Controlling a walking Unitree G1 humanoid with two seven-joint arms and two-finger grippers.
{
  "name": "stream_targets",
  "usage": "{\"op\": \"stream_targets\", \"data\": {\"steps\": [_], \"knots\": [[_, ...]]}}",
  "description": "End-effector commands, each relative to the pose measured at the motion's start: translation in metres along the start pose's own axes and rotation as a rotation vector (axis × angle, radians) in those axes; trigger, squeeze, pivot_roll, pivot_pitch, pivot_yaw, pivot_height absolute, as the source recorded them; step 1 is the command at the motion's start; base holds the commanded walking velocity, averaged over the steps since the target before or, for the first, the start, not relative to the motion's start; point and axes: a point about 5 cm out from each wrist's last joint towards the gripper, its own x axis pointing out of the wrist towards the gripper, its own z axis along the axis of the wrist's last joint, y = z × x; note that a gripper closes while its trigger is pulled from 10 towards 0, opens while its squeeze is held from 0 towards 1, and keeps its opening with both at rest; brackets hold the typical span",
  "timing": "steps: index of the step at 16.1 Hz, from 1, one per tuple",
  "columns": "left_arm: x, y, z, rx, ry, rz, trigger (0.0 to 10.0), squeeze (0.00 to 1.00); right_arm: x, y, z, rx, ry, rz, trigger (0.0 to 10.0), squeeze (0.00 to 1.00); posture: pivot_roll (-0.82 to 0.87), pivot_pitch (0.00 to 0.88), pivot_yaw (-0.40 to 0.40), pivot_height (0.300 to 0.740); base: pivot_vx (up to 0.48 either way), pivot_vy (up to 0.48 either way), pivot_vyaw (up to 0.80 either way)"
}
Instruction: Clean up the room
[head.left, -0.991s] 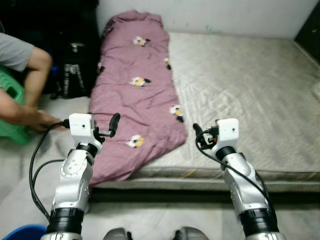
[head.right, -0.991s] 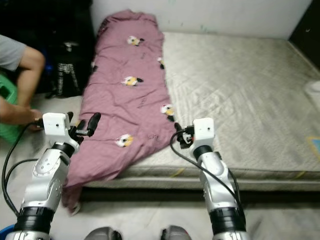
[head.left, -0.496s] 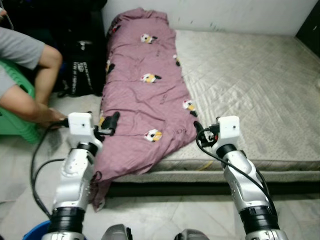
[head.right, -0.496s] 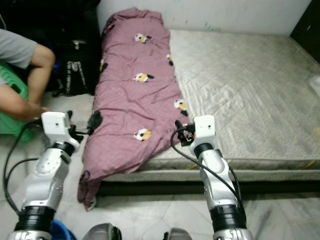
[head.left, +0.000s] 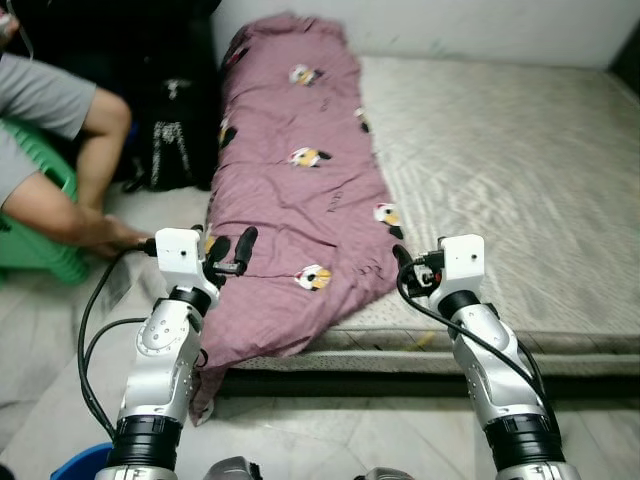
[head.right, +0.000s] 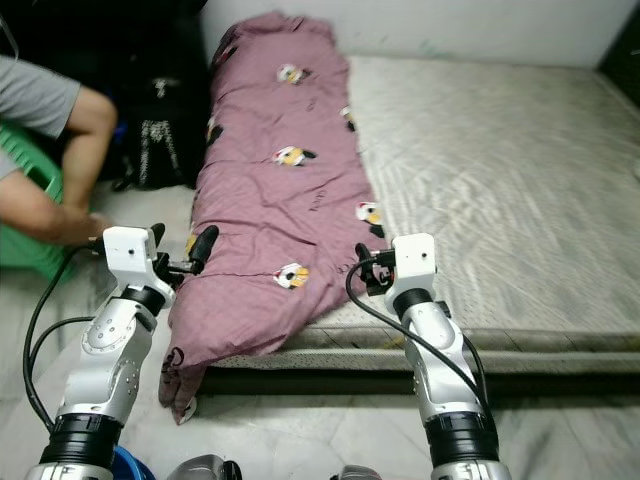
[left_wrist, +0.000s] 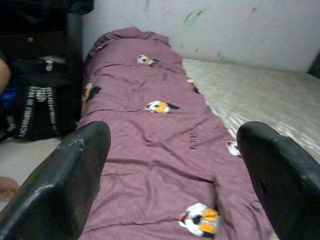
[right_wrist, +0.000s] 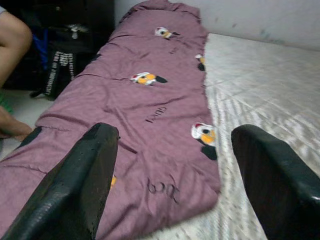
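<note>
A mauve quilt (head.left: 300, 190) printed with small penguin figures lies in a long strip down the left side of a bare mattress (head.left: 510, 170), running from the upper centre of the frame to the lower left, where its near corner spills over the mattress edge and droops to the tiled floor (head.right: 300, 440). The cloth looks soft and thin, creased in shallow folds; the mattress is pale grey with a stitched diamond pattern and a flat, firm look.

The left gripper (head.left: 232, 252) hovers at the lower left, just above the hanging corner of the quilt, its two black fingers spread wide and empty. The right gripper (right_wrist: 170, 185) is raised at the lower centre, near the quilt's right edge on the mattress, also wide open with nothing between the fingers.

A person sits at the far left on a green stool (head.left: 35, 240), one foot (head.left: 120, 238) resting on the floor just beside the left arm's cable. A black bag (head.left: 170, 140) stands against other dark things behind.

The likely risk is in the limp cloth: a pinch on one thin layer could slip, or drag the whole quilt off the bed onto the floor. The left arm also works near the person's foot, so a sideways swing could strike it.
</note>
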Motion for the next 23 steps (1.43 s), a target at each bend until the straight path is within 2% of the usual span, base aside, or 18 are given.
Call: {"op": "stream_targets", "data": {"steps": [1, 8, 13, 16, 18, 23], "knots": [[0.0, 0.0, 0.003, 0.009, -0.01, -0.016, 10.0, 0.0, -0.001, -0.003, 0.0, -0.002, -0.001, -0.011, 10.0, 0.0, -0.04, 0.032, -0.029, 0.74, 0.379, 0.0, 0.0], [-0.001, 0.0, 0.002, 0.012, -0.002, -0.012, 10.0, 0.0, -0.001, -0.002, -0.001, -0.002, 0.006, -0.009, 10.0, 0.0, -0.04, 0.031, -0.025, 0.74, 0.374, 0.0, 0.0], [0.0, -0.001, -0.002, 0.007, 0.028, 0.004, 10.0, 0.0, -0.001, -0.003, -0.002, 0.003, 0.013, -0.014, 10.0, 0.0, -0.04, 0.039, -0.026, 0.74, 0.0, 0.0, 0.0], [0.0, 0.002, -0.002, 0.01, 0.031, 0.019, 10.0, 0.0, 0.0, -0.003, -0.003, 0.003, 0.022, -0.015, 10.0, 0.0, -0.04, 0.041, -0.026, 0.74, 0.0, 0.0, -0.8], [-0.004, 0.004, -0.002, 0.014, 0.039, 0.036, 10.0, 0.0, 0.0, -0.002, -0.002, 0.013, 0.021, -0.019, 10.0, 0.0, -0.03, 0.052, -0.016, 0.74, 0.0, 0.0, -0.5], [-0.024, 0.015, -0.006, 0.035, 0.079, 0.091, 10.0, 0.0, -0.004, -0.001, -0.005, 0.05, 0.043, -0.031, 10.0, 0.0, -0.02, 0.097, -0.003, 0.74, 0.0, 0.0, 0.0]]}}
